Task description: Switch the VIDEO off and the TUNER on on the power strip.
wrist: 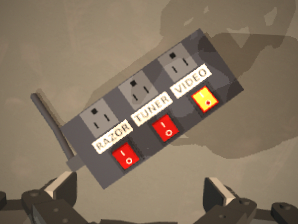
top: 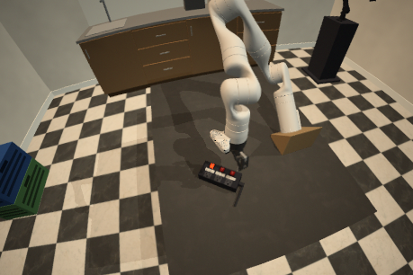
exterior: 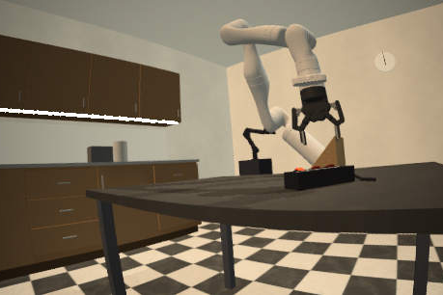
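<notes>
The black power strip point(wrist: 143, 115) lies flat on the dark table, right way up, turned at an angle in the wrist view. It has three labelled rocker switches. The VIDEO switch point(wrist: 204, 99) glows bright orange-yellow. The TUNER switch point(wrist: 165, 129) and the RAZOR switch point(wrist: 127, 156) are plain red. The strip also shows in the top view point(top: 220, 175) and the exterior view point(exterior: 319, 176). My gripper point(exterior: 318, 135) is open and empty. It hangs above the strip without touching it. Its fingertips show at the bottom of the wrist view.
A tan wedge block point(top: 296, 139) stands on the table behind the strip. The strip's cable point(top: 237, 194) trails toward the table front. A white patterned part of my arm shows near the gripper. Cabinets point(top: 166, 45) line the back wall. Blue and green crates point(top: 11, 181) stand on the floor at left.
</notes>
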